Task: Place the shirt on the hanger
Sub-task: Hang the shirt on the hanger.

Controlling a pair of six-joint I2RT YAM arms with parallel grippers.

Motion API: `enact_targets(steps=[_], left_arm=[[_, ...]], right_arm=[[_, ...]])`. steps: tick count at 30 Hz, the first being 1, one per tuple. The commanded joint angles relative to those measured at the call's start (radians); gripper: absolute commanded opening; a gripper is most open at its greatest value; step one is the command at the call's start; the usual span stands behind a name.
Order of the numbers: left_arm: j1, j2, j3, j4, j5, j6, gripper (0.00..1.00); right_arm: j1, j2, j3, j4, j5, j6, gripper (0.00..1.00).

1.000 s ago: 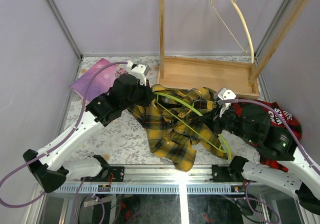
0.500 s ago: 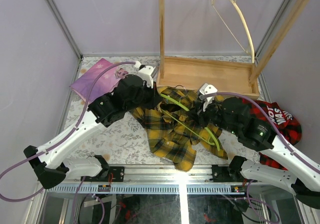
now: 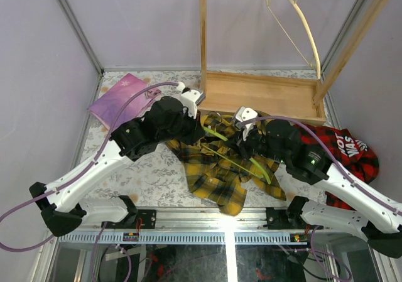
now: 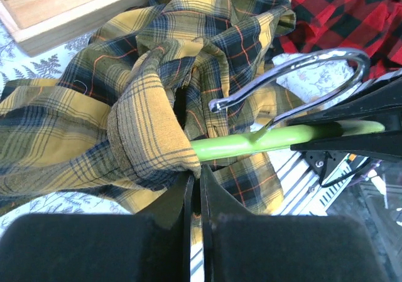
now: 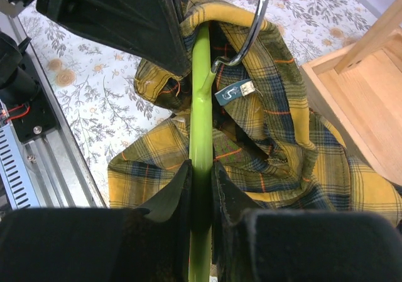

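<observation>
Floral bench [image 3: 151, 175] carried the shirt [image 3: 210, 169], bunched at its middle just before the wooden rack [image 3: 264, 93]. At the left, the left claw [image 4: 195, 184] was pinched on a fold of collar, with the hanger [image 5: 201, 106] poking into that opening. At the right, the right claw [image 5: 201, 175] was clamped on the green bar. Threading looked under way, and next the bar would likely need pushing deeper into the shoulder while the collar was held wide.
</observation>
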Motion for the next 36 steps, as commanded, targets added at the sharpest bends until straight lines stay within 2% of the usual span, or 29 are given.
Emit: enact_targets(steps=[1, 4, 10, 15, 25, 31, 36], left_arm=[[-0.012, -0.006, 0.094, 0.011, -0.002, 0.058, 0.00], [-0.012, 0.007, 0.151, -0.058, -0.087, 0.075, 0.00], [-0.012, 0.034, 0.269, -0.145, -0.170, 0.112, 0.00], [-0.012, 0.108, 0.460, -0.258, -0.226, 0.168, 0.00], [-0.014, 0.282, 0.886, -0.375, -0.259, 0.322, 0.00], [-0.042, 0.297, 0.861, -0.340, -0.349, 0.374, 0.00], [-0.081, 0.292, 0.760, -0.333, -0.320, 0.372, 0.00]], right_arm=[[0.013, 0.016, 0.041, 0.055, -0.126, -0.056, 0.00], [0.013, 0.014, 0.057, 0.038, -0.117, -0.075, 0.00], [0.013, 0.030, 0.107, 0.016, -0.145, -0.116, 0.00], [0.013, 0.068, 0.191, -0.012, -0.164, -0.153, 0.00], [0.011, 0.098, 0.281, 0.101, -0.112, -0.135, 0.00], [0.001, 0.074, 0.201, 0.195, -0.076, -0.078, 0.00], [-0.017, 0.064, 0.125, 0.240, -0.121, -0.040, 0.00]])
